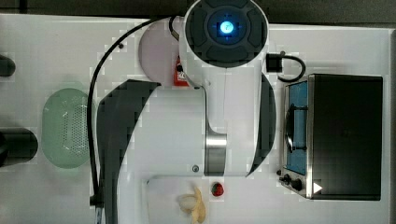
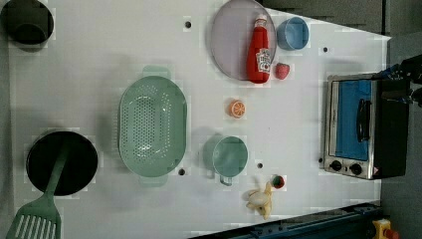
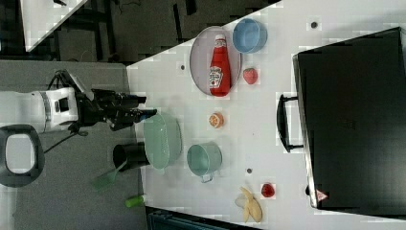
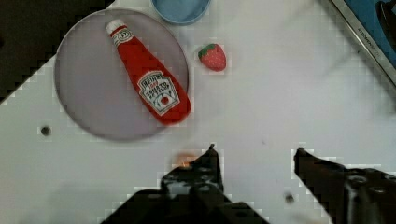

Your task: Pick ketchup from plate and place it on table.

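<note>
The ketchup [image 4: 152, 84] is a red squeeze bottle with a white label, lying on its side across the pale lilac plate [image 4: 88, 88]. From the side it shows as the ketchup [image 2: 260, 52] resting along one edge of the plate [image 2: 229, 40], its base reaching the rim. My gripper [image 4: 256, 154] hangs open above the bare table, apart from the bottle, with nothing between its dark fingers [image 4: 210, 161]. In the right view, the gripper [image 3: 146, 108] is high over the table on the right view's left, away from the ketchup [image 3: 219, 64].
A blue bowl [image 2: 292, 33] and a strawberry [image 2: 282, 70] sit close to the plate. An orange slice [image 2: 237, 108], a green cup [image 2: 229, 157], a green basket [image 2: 153, 127], a black utensil holder and a toaster oven [image 2: 358, 127] stand around the table.
</note>
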Action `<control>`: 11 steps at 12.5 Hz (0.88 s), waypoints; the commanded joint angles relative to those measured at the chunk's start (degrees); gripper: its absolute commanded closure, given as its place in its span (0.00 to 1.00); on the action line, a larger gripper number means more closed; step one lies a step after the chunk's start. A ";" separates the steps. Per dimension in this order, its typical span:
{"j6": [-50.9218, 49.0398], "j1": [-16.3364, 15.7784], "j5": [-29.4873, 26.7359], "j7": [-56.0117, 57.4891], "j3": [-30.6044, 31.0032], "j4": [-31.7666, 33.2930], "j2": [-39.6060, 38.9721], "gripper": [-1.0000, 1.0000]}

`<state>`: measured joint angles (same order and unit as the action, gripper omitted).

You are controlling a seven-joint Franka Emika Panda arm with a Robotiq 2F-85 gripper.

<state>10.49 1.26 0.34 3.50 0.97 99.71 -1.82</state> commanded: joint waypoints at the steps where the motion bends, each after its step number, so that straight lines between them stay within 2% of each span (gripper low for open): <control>1: -8.70 5.87 -1.76 -4.55 2.69 2.89 9.51 0.21; 3: -8.37 5.81 -1.78 -2.44 3.05 2.87 7.94 0.00; 11: 3.44 4.50 -1.80 5.63 6.56 2.62 -6.98 0.00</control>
<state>14.55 6.50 -1.36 5.01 6.37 101.95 -6.27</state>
